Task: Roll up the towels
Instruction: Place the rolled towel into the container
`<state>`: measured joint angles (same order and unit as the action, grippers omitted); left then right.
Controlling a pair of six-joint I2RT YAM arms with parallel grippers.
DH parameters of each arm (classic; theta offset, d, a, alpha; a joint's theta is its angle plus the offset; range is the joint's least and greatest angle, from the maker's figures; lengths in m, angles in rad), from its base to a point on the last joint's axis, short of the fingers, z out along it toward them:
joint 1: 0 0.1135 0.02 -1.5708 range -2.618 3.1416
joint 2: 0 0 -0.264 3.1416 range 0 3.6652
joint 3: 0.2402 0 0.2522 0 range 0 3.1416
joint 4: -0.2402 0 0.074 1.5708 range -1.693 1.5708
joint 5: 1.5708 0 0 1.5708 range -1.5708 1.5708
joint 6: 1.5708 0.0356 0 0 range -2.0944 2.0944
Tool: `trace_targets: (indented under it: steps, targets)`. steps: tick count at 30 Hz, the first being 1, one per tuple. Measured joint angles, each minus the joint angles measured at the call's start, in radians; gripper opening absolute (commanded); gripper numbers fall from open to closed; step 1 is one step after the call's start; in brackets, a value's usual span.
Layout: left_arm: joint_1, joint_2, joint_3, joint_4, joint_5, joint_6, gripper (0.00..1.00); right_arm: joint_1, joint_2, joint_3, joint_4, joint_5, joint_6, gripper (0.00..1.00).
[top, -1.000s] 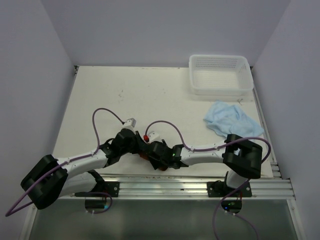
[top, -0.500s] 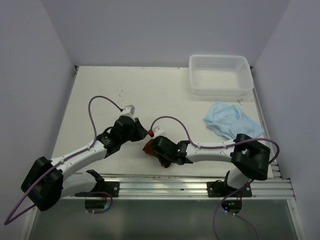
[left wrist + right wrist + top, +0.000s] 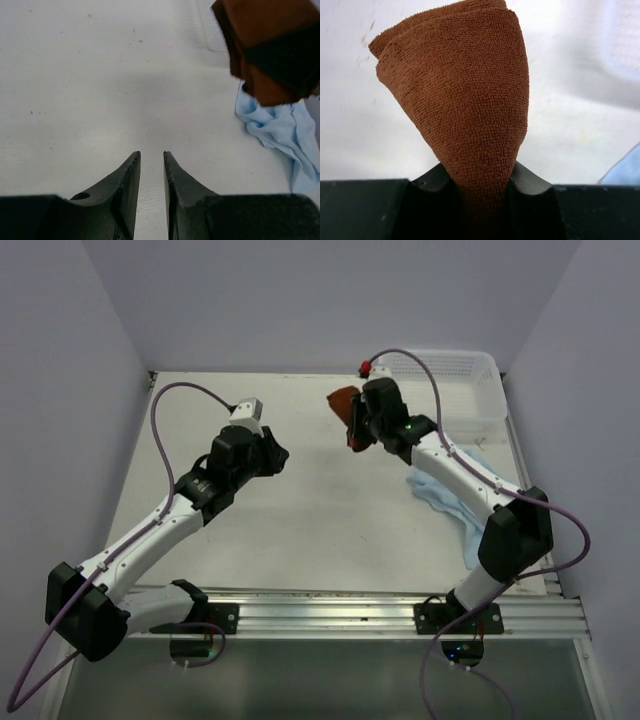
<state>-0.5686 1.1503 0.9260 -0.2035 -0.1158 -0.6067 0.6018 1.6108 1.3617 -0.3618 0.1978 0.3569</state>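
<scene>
Rust-brown cloth fills your right claw (image 3: 360, 428): it pinches the rust brown-red towel (image 3: 344, 402), bunched into a folded cone between its jaws. The towel is held up above the surface (image 3: 300, 530) at about 12 o'clock, just beside the white mesh basket (image 3: 480, 418) at 1 o'clock. From the right wrist you see the folds fan out past the claw's tips. Your left claw (image 3: 276, 454) is at about 10 o'clock, its fingers (image 3: 127, 175) a narrow slit apart with nothing between them. The light blue towel (image 3: 455, 485) lies crumpled on the surface at 3 o'clock, partly under the right arm (image 3: 462, 472), well apart from the left claw.
</scene>
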Motion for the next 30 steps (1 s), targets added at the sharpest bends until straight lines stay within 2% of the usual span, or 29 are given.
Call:
trace_targets:
  steps: [6, 14, 21, 30]
  targets:
    - [0.021, 0.007, 0.008, -0.063, -0.054, 0.085, 0.29, -0.192, 0.201, 0.291, 0.002, -0.002, -0.037, 0.05]
    - [0.035, 0.064, 0.008, -0.076, -0.094, 0.182, 0.29, -0.287, 0.481, 0.595, -0.043, 0.064, -0.061, 0.06]
    - [0.055, 0.085, 0.008, -0.073, -0.1, 0.229, 0.3, -0.37, 0.628, 0.732, -0.053, 0.108, -0.068, 0.08]
    - [0.071, 0.13, -0.006, -0.049, -0.087, 0.26, 0.31, -0.474, 0.79, 0.839, -0.074, 0.078, -0.058, 0.12]
